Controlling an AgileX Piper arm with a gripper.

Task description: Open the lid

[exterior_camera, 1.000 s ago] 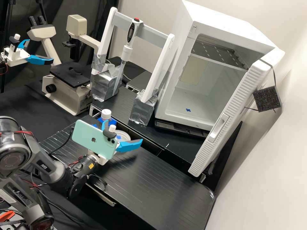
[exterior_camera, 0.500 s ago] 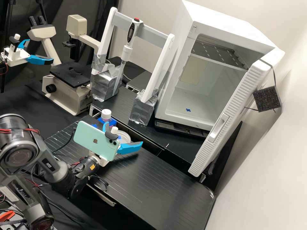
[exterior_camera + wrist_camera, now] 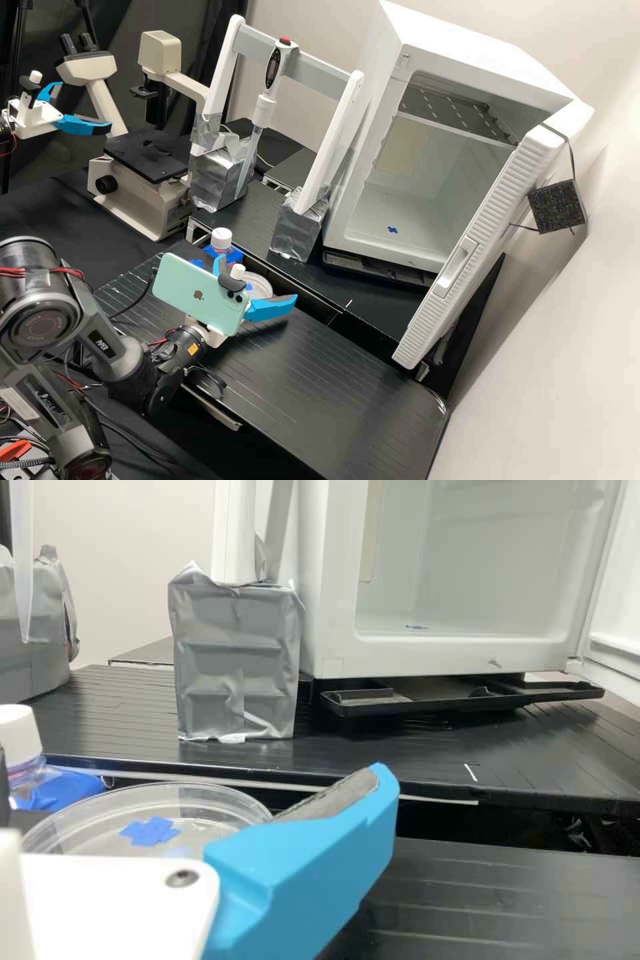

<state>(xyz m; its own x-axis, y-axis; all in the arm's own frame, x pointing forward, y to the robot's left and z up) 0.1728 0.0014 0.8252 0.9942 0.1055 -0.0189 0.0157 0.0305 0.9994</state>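
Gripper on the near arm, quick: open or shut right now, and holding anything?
Gripper: open, blue fingers spread apart; whether it touches the clear dish cannot be told.

Clear dish (image 3: 205,825) is bearing blue tape (image 3: 150,831) near blue finger (image 3: 320,870). Bottle (image 3: 18,735) is standing beside dish; silver block (image 3: 235,670) is standing on bench (image 3: 130,730).

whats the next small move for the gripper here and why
Probably ease the gripper, fingers apart, a little closer to the clear round dish so they straddle its rim before closing. The blue fingers are spread wide, and in the high view the dish appears between them; whether either one touches it, I can't tell.
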